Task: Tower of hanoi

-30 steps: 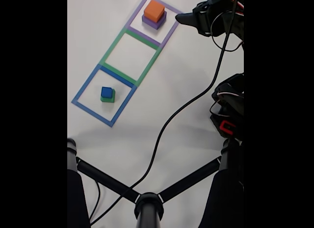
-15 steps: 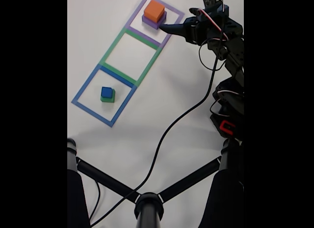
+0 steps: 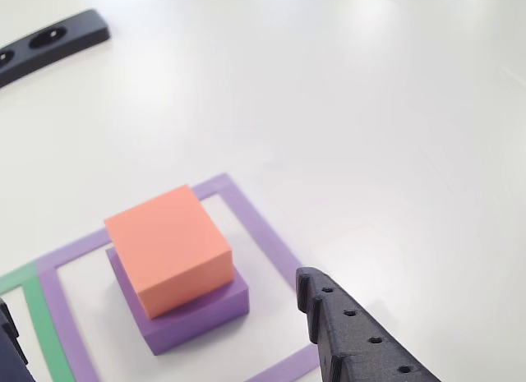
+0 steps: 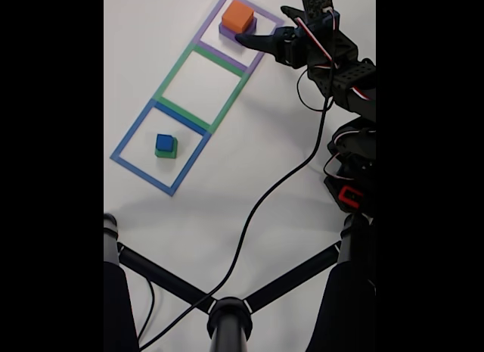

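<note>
blue cube point(image 4: 165, 141) sits on green cube point(image 4: 165, 150) in the blue square point(image 4: 125, 144) at 9 o'clock on the surface, green square point(image 4: 170, 72) bare. orange cube point(image 4: 238, 16) on purple block point(image 4: 228, 33) at 12, likely next pick. pincer point(image 4: 248, 40) just beside it, empty, opening unclear. no readable writing.

Orange block point(image 4: 237, 16) on purple block point(image 3: 193, 316); blue block point(image 4: 164, 141) on green block point(image 4: 166, 152).
</note>
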Action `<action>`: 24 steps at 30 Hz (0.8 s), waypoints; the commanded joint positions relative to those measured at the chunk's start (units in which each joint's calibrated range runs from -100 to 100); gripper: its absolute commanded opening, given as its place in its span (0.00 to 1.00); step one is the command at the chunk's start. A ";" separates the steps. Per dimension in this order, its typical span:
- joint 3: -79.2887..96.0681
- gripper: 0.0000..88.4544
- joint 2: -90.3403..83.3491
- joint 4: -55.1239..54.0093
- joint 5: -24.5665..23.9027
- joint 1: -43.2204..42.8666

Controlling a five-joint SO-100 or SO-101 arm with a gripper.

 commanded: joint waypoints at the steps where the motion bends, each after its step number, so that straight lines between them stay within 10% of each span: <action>1: -0.68 0.46 5.81 -8.41 0.39 -1.23; 24: -11.86 0.45 29.60 -22.98 0.39 -1.16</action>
